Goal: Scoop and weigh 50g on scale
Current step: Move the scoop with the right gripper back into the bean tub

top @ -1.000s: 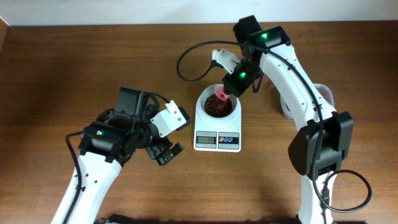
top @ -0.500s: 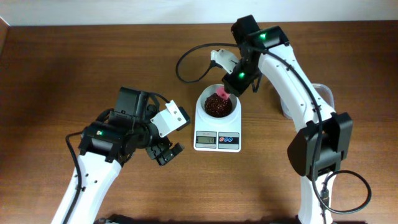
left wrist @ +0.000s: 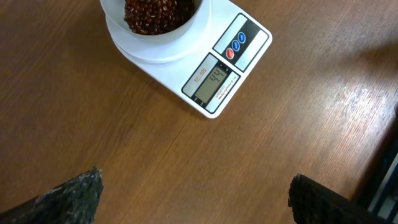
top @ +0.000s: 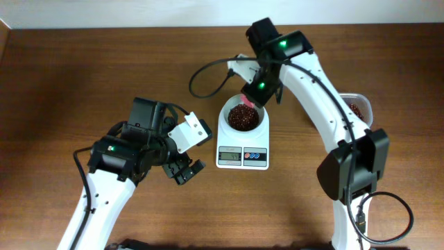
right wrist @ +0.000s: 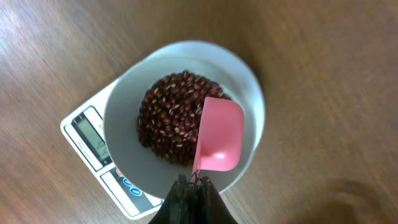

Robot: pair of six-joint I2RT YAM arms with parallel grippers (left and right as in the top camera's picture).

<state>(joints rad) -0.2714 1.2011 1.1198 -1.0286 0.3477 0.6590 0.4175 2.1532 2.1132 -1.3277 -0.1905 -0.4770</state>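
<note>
The white scale (top: 243,154) sits mid-table, and its round bowl (top: 227,110) holds a heap of red beans (top: 242,117). In the left wrist view the scale's display (left wrist: 211,83) reads 44. My right gripper (top: 257,89) is shut on the handle of a pink scoop (top: 248,98), which hangs over the bowl's far rim. In the right wrist view the scoop (right wrist: 221,134) looks empty above the beans (right wrist: 171,124), with the right gripper (right wrist: 196,183) just behind it. My left gripper (top: 186,170) stands open over bare wood, left of the scale, its fingers (left wrist: 74,196) wide apart.
A clear plastic tub (top: 357,107) with red beans stands at the right, partly behind the right arm. A black cable (top: 201,73) loops over the table behind the scale. The wooden table (top: 69,76) stretches left of the arms.
The right arm has swung left and back, carrying the scoop from over the beans toward the bowl's far rim and uncovering the tub. The left arm has not moved.
</note>
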